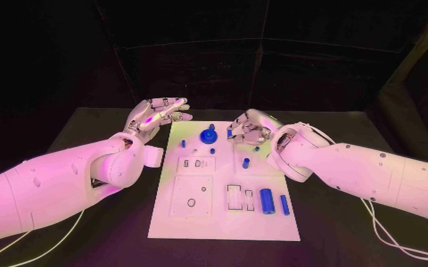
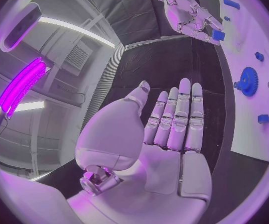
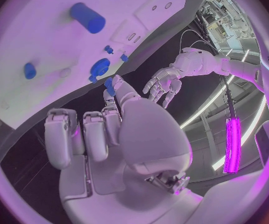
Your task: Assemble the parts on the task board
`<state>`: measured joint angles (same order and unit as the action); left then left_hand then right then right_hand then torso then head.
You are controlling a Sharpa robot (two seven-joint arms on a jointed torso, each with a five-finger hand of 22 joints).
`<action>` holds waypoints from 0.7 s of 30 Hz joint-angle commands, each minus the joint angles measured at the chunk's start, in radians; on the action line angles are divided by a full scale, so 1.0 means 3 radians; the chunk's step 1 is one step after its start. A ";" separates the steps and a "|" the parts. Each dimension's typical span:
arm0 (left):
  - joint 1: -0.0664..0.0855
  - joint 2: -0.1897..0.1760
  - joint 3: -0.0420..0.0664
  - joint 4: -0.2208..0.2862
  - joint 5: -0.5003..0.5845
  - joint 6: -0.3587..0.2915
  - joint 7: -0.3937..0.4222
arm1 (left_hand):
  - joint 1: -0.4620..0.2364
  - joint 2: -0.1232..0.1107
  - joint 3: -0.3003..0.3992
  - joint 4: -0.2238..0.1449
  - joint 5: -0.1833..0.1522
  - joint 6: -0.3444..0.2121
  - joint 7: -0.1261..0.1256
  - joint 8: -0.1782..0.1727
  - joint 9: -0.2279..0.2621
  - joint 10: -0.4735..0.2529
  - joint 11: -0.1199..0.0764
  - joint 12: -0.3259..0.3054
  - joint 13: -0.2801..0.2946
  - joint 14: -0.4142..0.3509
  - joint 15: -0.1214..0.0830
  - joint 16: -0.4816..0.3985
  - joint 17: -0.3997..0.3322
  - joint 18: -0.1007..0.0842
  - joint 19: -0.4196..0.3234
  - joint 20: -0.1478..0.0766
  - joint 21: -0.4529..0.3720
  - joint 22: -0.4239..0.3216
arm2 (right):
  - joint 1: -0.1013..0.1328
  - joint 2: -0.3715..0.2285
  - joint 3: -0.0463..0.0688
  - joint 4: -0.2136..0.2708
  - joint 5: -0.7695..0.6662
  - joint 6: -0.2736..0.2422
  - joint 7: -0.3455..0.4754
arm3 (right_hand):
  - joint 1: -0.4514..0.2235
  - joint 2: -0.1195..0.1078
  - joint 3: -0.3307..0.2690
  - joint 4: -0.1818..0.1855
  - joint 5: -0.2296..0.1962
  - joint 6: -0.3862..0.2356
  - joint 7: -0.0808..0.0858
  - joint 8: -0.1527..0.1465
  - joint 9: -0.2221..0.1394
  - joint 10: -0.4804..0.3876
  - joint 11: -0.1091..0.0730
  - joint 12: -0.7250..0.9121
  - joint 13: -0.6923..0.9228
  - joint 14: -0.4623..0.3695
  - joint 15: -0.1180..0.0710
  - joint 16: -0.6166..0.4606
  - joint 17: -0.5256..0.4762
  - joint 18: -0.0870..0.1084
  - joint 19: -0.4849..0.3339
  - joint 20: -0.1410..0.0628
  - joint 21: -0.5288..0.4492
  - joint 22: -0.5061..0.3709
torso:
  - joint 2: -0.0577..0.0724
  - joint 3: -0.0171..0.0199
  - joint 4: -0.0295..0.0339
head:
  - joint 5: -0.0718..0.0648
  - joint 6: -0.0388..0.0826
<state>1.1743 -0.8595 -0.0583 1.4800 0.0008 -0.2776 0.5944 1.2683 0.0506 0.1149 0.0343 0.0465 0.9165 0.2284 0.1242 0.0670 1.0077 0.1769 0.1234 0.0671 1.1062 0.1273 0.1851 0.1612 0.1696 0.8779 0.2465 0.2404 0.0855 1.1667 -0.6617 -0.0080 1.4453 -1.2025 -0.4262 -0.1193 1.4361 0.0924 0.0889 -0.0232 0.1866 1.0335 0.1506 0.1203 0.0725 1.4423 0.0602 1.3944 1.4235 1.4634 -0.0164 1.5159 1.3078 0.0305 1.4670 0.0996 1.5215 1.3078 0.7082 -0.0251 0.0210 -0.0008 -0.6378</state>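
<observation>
Over the far end of the task board [image 1: 223, 230], near the blue gear [image 1: 209, 135], the right hand [image 1: 248, 127] hovers with its fingers curled in. The left wrist view shows a small blue block [image 2: 218, 35] pinched at its fingertips. The left hand [image 1: 158, 114] is raised just off the board's far left corner, palm sideways, fingers straight, close together and holding nothing.

Parts noted on the board: the gear standing at the far end; small blue pegs [image 1: 185, 144] beside it; a large blue cylinder [image 1: 266, 200] and a thinner blue pin [image 1: 284, 204] lying toward the near right corner, well apart from the gear.

Risks, as judged:
- The block is held only at the fingertips; a tilt or a light knock against the board could twist it or drop it.
- The right hand is not over the board's slots, so misalignment is likely if it descends without correction.
- The gear and pegs sit close to the right hand; a sideways sweep could dislodge them.
- The board appears unclamped; a hard press at its far end might shift it, and the left hand is not bracing it.
</observation>
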 commanded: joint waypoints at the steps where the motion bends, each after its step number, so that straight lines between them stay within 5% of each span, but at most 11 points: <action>1: 0.0006 0.0019 0.0003 -0.0015 0.0008 0.0038 0.0017 | -0.0003 0.0025 0.0003 -0.0021 0.0015 0.0014 0.0016 -0.0020 -0.0002 0.0014 0.0005 -0.0018 -0.0002 0.0008 0.0006 -0.0021 0.0003 0.0053 0.0021 -0.0004 -0.0020 -0.0006 | 0.0000 0.0106 0.0000 -0.0020 -0.0353 0.0000 -0.0288 | -0.0023 0.0012 0.0020 0.0006 0.0010 0.0127 -0.0079 0.0013 0.0006 0.0041 -0.0054 0.0000 -0.0069 0.0273 -0.0022 0.0014 0.0480 -0.0016 0.0068 -0.0025 0.0010 0.0527 | -0.0010 -0.0015 0.0012 | 0.0024 -0.0025; 4: 0.0007 0.0030 0.0004 -0.0028 0.0021 0.0036 0.0018 | -0.0003 0.0025 0.0003 -0.0021 0.0015 0.0014 0.0016 -0.0020 -0.0002 0.0014 0.0005 -0.0018 -0.0002 0.0008 0.0006 -0.0021 0.0003 0.0053 0.0021 -0.0004 -0.0020 -0.0006 | -0.0012 0.0221 -0.0002 -0.0057 -0.0451 0.0045 -0.0339 | -0.0025 0.0011 0.0021 0.0006 0.0010 0.0127 -0.0079 0.0012 0.0006 0.0042 -0.0054 0.0001 -0.0068 0.0274 -0.0022 0.0017 0.0486 -0.0016 0.0069 -0.0025 0.0010 0.0528 | -0.0013 -0.0023 0.0009 | 0.0059 -0.0042; 10: 0.0007 0.0054 0.0004 -0.0050 0.0034 0.0034 0.0021 | -0.0003 0.0025 0.0003 -0.0021 0.0015 0.0014 0.0016 -0.0020 -0.0002 0.0014 0.0005 -0.0018 -0.0002 0.0008 0.0006 -0.0021 0.0003 0.0053 0.0021 -0.0004 -0.0020 -0.0006 | -0.0056 0.0405 -0.0015 -0.0120 -0.0591 0.0136 -0.0413 | -0.0042 0.0006 0.0029 0.0007 0.0013 0.0125 -0.0079 0.0007 0.0004 0.0041 -0.0055 -0.0001 -0.0070 0.0274 -0.0023 0.0016 0.0484 -0.0016 0.0069 -0.0026 0.0010 0.0528 | -0.0007 -0.0010 0.0009 | 0.0092 -0.0063; 15: 0.0008 0.0070 0.0004 -0.0069 0.0038 0.0035 0.0024 | 0.0003 0.0030 0.0007 -0.0026 0.0015 0.0018 0.0013 -0.0020 -0.0001 0.0019 0.0002 -0.0019 -0.0002 0.0010 0.0004 -0.0023 0.0004 0.0053 0.0024 -0.0005 -0.0021 -0.0008 | -0.0105 0.0548 -0.0075 -0.0178 -0.0696 0.0189 -0.0437 | -0.0052 0.0005 0.0035 0.0008 0.0016 0.0124 -0.0079 0.0004 0.0003 0.0036 -0.0055 -0.0008 -0.0075 0.0273 -0.0024 0.0014 0.0481 -0.0016 0.0069 -0.0027 0.0010 0.0528 | -0.0007 -0.0002 0.0001 | 0.0119 -0.0081; 21: 0.0008 0.0082 0.0004 -0.0082 0.0039 0.0040 0.0022 | 0.0003 0.0030 0.0007 -0.0026 0.0015 0.0018 0.0013 -0.0020 -0.0001 0.0019 0.0002 -0.0019 -0.0002 0.0010 0.0004 -0.0023 0.0004 0.0053 0.0024 -0.0005 -0.0021 -0.0008 | -0.0152 0.0626 -0.0103 -0.0213 -0.0786 0.0214 -0.0462 | -0.0077 -0.0003 0.0045 0.0013 0.0020 0.0123 -0.0078 -0.0001 0.0002 0.0035 -0.0055 -0.0009 -0.0075 0.0274 -0.0024 0.0014 0.0482 -0.0015 0.0067 -0.0028 0.0009 0.0526 | -0.0007 -0.0001 0.0004 | 0.0130 -0.0094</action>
<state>1.1747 -0.8361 -0.0582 1.4554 0.0076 -0.2773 0.5942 1.2683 0.0506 0.1176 0.0316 0.0465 0.9165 0.2284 0.1242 0.0670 1.0078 0.1769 0.1234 0.0671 1.1062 0.1272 0.1811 0.1610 0.1696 0.8779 0.2465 0.2404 0.0848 1.1207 -0.4752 -0.0394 1.3834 -1.3927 -0.3818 -0.2397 1.4101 0.0795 0.0988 -0.0194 0.1863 1.0428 0.1486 0.1210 0.0731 1.4510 0.0514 1.3962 1.3801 1.4633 -0.0163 1.5159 1.3077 0.0305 1.4670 0.0996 1.5215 1.3077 0.7058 -0.0261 0.0223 0.0375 -0.6651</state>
